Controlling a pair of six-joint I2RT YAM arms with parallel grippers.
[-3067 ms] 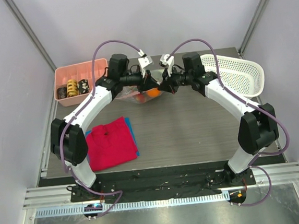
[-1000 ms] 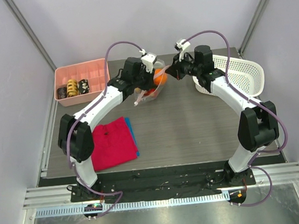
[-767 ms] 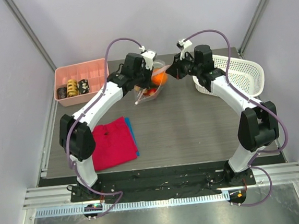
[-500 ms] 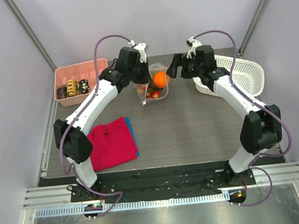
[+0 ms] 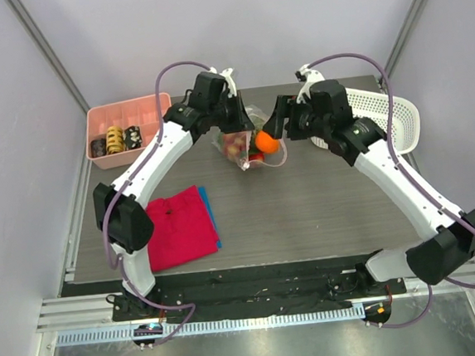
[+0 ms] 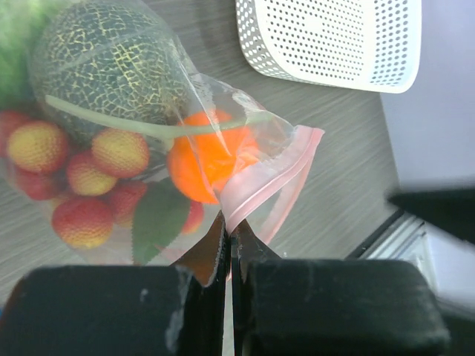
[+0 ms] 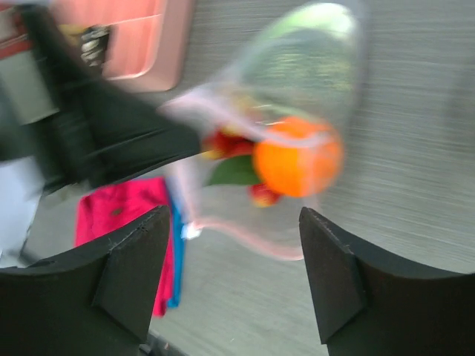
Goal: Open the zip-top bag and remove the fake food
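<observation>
The zip-top bag (image 5: 241, 138) hangs above the table from my left gripper (image 5: 234, 120). That gripper (image 6: 231, 239) is shut on the bag's pink zip strip (image 6: 276, 176) at a corner. Inside lie the fake food: an orange ball (image 6: 208, 159), red berries (image 6: 82, 174), a green leaf (image 6: 152, 222) and a netted green melon (image 6: 111, 59). My right gripper (image 5: 276, 128) is just right of the bag and open. In the right wrist view its fingers (image 7: 130, 278) stand wide apart with nothing between them, and the blurred bag (image 7: 312, 67) and orange ball (image 7: 297, 156) lie ahead.
A white lattice basket (image 5: 386, 115) stands at the back right, behind the right arm. At the back left a pink tray (image 5: 144, 111) holds small rolls. A red cloth (image 5: 175, 225) over a blue one lies at the front left.
My right gripper let go of the bag and opened, pulled back, then swung in toward it again. The left gripper stayed shut on the zip strip and turned the bag.
</observation>
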